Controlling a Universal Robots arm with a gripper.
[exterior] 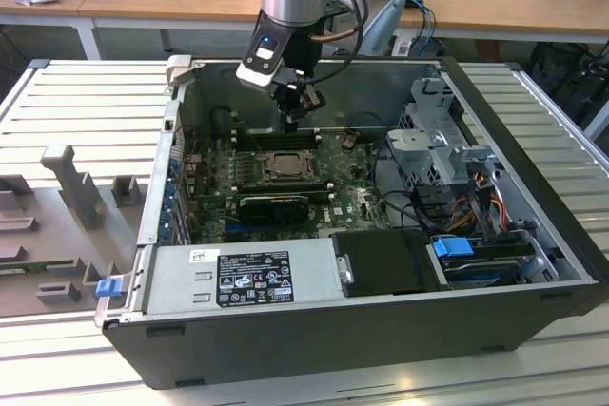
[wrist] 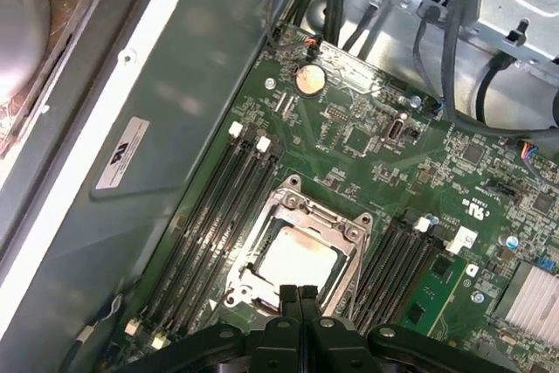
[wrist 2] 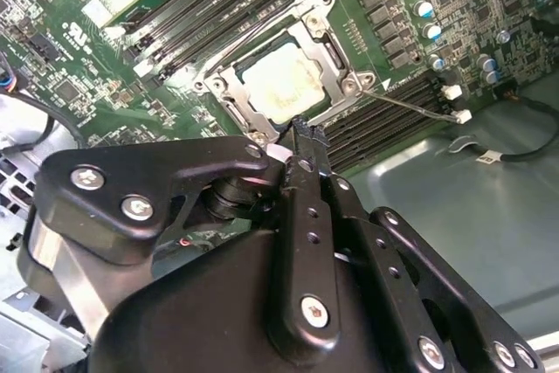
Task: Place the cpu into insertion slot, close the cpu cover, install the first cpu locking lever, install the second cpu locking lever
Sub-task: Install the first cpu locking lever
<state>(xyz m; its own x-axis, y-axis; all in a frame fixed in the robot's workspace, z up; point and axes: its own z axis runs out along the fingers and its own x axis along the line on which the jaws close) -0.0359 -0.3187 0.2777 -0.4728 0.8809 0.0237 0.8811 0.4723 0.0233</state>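
At the exterior view's left, a ribbed grey metal table point(exterior: 86, 102) is seen, and an open black computer case point(exterior: 362, 339) is laid on it. Inside, a boxy silver power supply point(exterior: 238, 273) is set along the near wall. Behind it a glossy green circuit board point(exterior: 352, 202) is spread flat.

Toward the middle of the board lies the insertion slot point(exterior: 284, 168), a small square dark-framed socket. It is flanked by long black memory slots point(wrist: 218, 216). The cpu point(wrist 2: 284, 85) point(wrist: 297, 259) is seated in the slot in both wrist views. Its pale, matt, silvery face is shown through the square window of the cpu cover point(wrist 2: 255, 45) point(wrist: 301, 211). The cover is a thin stamped metal frame and is laid flat over the socket. A thin wire lever point(wrist 2: 410, 107) is seen reaching out from one corner of the frame across the neighbouring memory slots.

The gripper point(exterior: 289, 123) point(wrist 2: 306, 133) point(wrist: 301, 293) is hung over one edge of the socket. Its two black fingers point(wrist: 291, 296) are pressed together with barely a seam between them, and nothing is held. Whether the tip touches the frame cannot be told.

Further to the exterior view's right, a perforated grey sheet-metal drive cage point(exterior: 438, 140) is mounted. Bundled cables point(exterior: 476, 197) and a blue plastic clip point(exterior: 455, 246) are seen beside it.
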